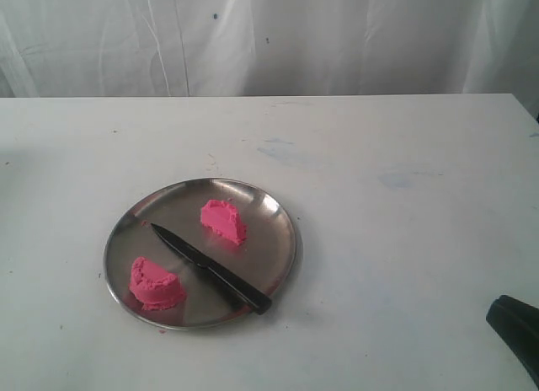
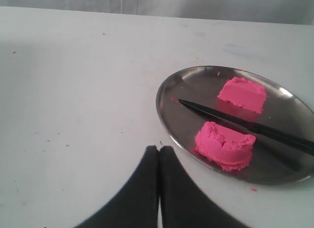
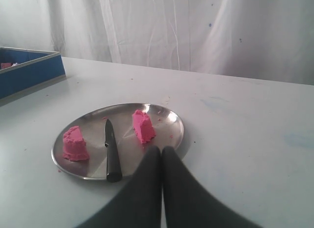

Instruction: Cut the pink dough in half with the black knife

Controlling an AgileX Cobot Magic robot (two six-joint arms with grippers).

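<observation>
The pink dough lies in two half-dome pieces on the round steel plate [image 1: 278, 207]: one piece [image 1: 224, 222] toward the back, the other [image 1: 155, 285] at the front left. Between them the black knife [image 1: 210, 268] rests flat on the plate, its handle over the front rim. In the left wrist view my left gripper [image 2: 159, 149] is shut and empty above the table beside the plate [image 2: 169, 115], near the closer piece [image 2: 224, 145]. My right gripper [image 3: 161, 150] is shut and empty, hovering above the table well to the right of the plate [image 3: 174, 119]; the knife [image 3: 111, 150] lies apart from it.
The plate sits on a white table [image 1: 404, 239] with a white curtain behind. A blue box [image 3: 27, 71] stands at the table's side in the right wrist view. A black part of the right arm [image 1: 515, 324] shows at the exterior view's lower right corner.
</observation>
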